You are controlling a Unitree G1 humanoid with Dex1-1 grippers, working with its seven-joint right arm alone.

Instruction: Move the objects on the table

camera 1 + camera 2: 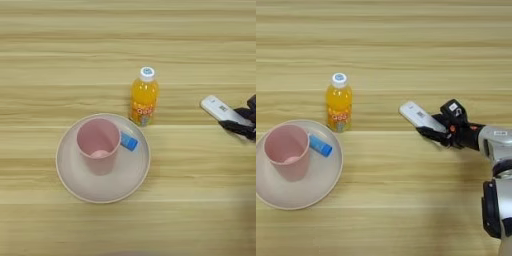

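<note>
Right gripper clamped on white device, centre-right of the right eye view

Left eye: plate lower left, pink cup upright on it, blue tube half hidden behind cup, juice bottle just above plate, gripper cut off at right edge. Right eye: black fingers pinch device's right end, plate cut at left edge, silver forearm far right

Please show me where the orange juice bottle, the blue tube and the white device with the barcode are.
orange juice bottle (144, 100), left eye view, on the orange body above the label.
blue tube (321, 145), right eye view, on its middle, lying on the plate.
white device (417, 115), right eye view, on its flat face near the barcode.
</note>
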